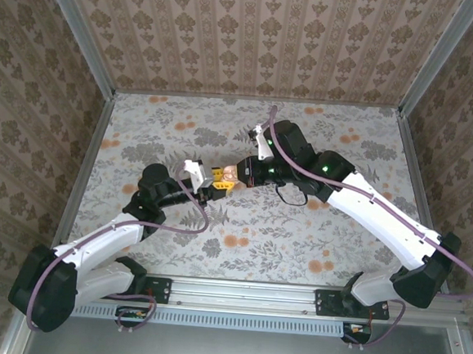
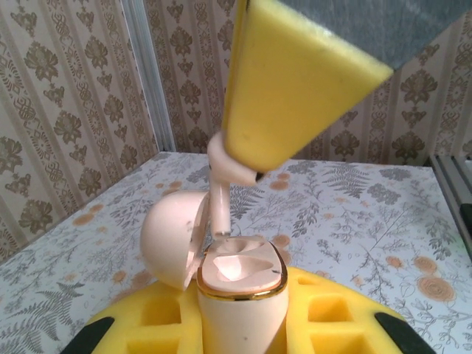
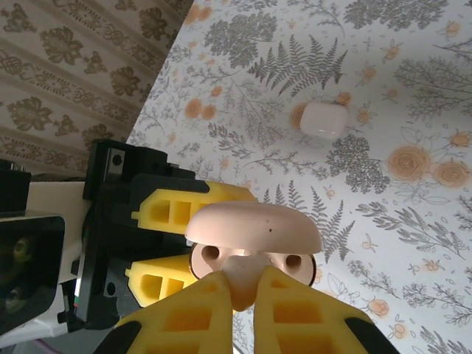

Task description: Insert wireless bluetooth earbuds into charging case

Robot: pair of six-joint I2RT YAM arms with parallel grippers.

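Two end effectors face each other over the middle of the bench (image 1: 313, 249), slightly toward its left edge, with the task items between them.

Left end effector (image 2: 240, 317): closed tight on the charging case (image 2: 240, 274), one yellow pad (image 2: 147, 324) on each side of its body, holding it upright.

Case lid (image 2: 171, 237): swung open on its hinge, standing to the left of the body in the left wrist view. A gold-coloured rim (image 2: 243, 292) runs round the open top. From the right wrist view, two round sockets (image 3: 210, 255) show in the top face beneath the raised lid.

Right end effector (image 3: 242, 289): closed on one earbud (image 2: 220, 190), pinched by its head between that end effector's own yellow pads.

Earbud attitude: stem pointing down, tip at the mouth of the case's recess. Whether the tip touches the recess cannot be told. Earbud not yet seated.

Separate item: a small white rounded piece (image 3: 324, 118) lies flat on the bench, well apart from both end effectors and untouched. Its nature cannot be determined at this size.
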